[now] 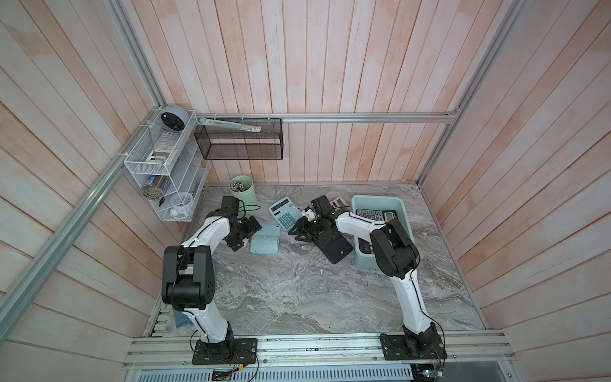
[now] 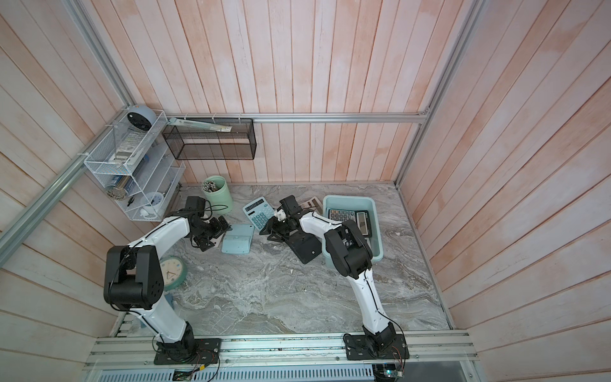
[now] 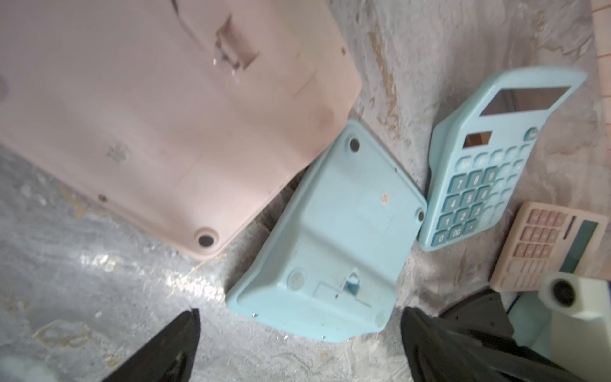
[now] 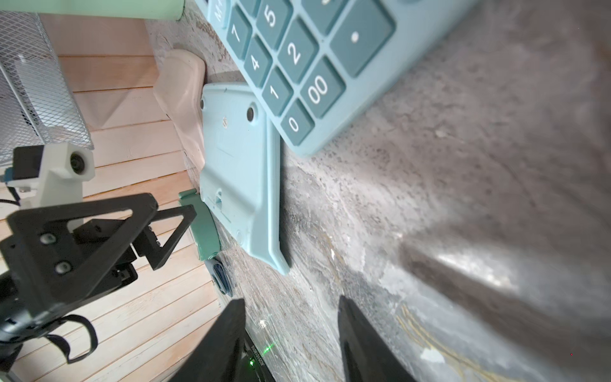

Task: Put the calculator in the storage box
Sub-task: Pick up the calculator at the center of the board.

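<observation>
Near the left gripper (image 1: 245,235), gaping empty: face-down blue calculator (image 1: 265,238). Looks light, rigid, slick; suits a pinch across thin side edges; right gripper (image 4: 291,301) half-spread, empty.

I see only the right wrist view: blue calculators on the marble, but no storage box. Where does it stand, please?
Observer: The storage box stands at the right side of the table, toward the back wall.
Operator: Is it empty?
Observer: No. A dark calculator lies inside, keys up; the right arm hides part of the inside.
Operator: Is any other calculator near it?
Observer: Yes. A pale pink calculator lies face up on the table near the box's far left corner.
</observation>
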`<state>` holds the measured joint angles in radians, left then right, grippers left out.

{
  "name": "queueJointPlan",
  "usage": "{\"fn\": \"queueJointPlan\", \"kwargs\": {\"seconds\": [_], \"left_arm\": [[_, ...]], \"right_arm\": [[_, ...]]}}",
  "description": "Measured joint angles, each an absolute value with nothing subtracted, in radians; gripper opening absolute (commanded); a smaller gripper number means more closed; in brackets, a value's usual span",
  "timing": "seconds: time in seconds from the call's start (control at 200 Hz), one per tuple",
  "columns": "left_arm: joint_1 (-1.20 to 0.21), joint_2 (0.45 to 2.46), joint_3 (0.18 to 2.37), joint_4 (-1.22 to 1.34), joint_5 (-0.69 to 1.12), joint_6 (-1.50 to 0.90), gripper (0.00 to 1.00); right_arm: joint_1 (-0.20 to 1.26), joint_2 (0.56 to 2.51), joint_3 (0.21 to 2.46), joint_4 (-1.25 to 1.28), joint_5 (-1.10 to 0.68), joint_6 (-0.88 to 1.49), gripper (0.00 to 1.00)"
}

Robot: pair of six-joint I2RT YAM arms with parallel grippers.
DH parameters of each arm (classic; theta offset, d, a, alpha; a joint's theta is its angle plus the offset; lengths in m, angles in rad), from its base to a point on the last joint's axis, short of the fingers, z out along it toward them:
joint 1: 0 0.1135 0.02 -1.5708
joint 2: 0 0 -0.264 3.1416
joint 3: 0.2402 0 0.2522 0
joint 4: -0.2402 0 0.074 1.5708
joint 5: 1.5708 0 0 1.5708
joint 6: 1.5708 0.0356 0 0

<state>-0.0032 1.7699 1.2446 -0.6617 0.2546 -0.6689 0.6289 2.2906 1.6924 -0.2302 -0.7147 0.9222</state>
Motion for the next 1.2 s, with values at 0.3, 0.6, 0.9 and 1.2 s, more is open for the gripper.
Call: {"fn": "queueJointPlan", "kwargs": {"seconds": [0.3, 0.6, 0.9, 1.2], "left_arm": [[-0.004, 1.893, 1.271, -0.627, 0.317, -0.674, 0.95], [-0.003, 1.884, 1.192, -0.513, 0.409, -0.735, 0.75], [-0.001, 1.852, 1.116, -0.427, 0.466, -0.807, 0.65], [0.011, 1.843, 1.108, -0.419, 0.464, -0.854, 0.65]], "right_arm": [[0.659, 2.366, 1.705, -0.127, -0.733, 1.010, 0.54], [0.688, 2.413, 1.757, -0.073, -0.746, 1.066, 0.54], [0.693, 2.428, 1.747, 0.020, -0.775, 1.140, 0.39], [0.689, 2.427, 1.688, 0.159, -0.822, 1.204, 0.38]]}}
